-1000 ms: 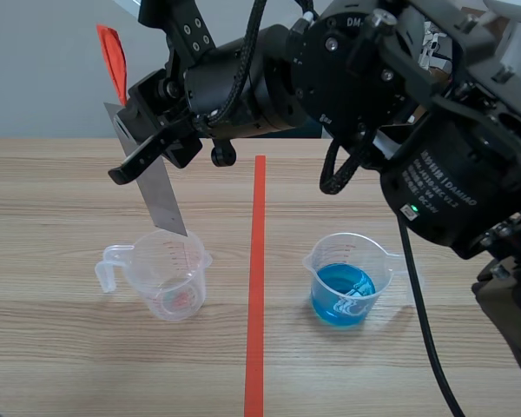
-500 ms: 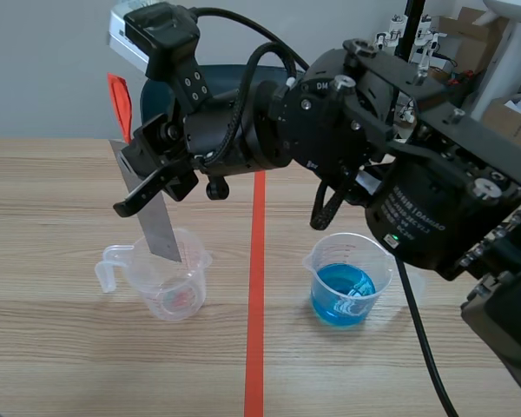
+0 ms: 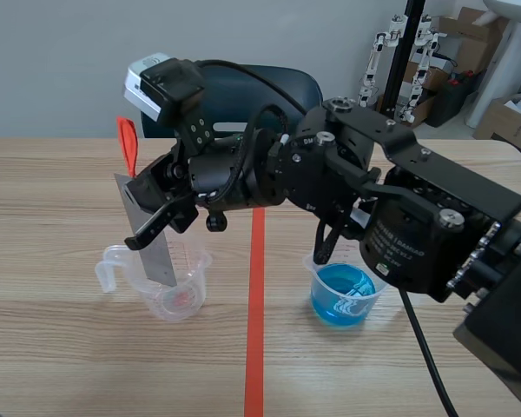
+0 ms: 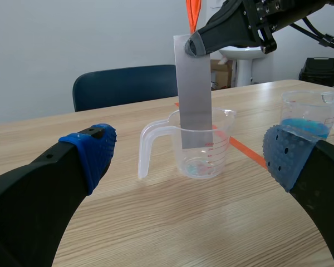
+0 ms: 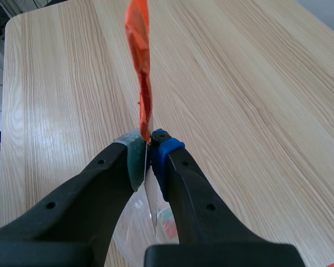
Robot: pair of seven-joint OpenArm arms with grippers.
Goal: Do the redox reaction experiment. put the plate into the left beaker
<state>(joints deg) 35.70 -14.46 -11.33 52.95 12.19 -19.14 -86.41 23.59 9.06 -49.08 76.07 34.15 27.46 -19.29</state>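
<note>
A grey metal plate (image 3: 159, 259) with an orange tape tab (image 3: 127, 143) at its top hangs tilted, its lower end inside the clear left beaker (image 3: 189, 280). My right gripper (image 3: 143, 234) reaches across the red line and is shut on the plate's upper part. In the right wrist view the plate (image 5: 152, 207) shows edge-on between the pads of the gripper (image 5: 150, 146), with the beaker (image 5: 166, 218) below. My left gripper (image 4: 189, 158) stands open, well short of the beaker (image 4: 203, 150) and plate (image 4: 193, 94). Something reddish lies on the beaker's bottom.
A second beaker (image 3: 343, 291) with blue liquid stands right of the red tape line (image 3: 255, 347); it also shows beside my left gripper's right finger (image 4: 309, 114). A blue chair (image 4: 122, 92) stands past the table's far edge. The right arm's bulk hangs over the table's right half.
The right arm has come down. The plate's lower end has dropped from the beaker's rim to inside the left beaker.
</note>
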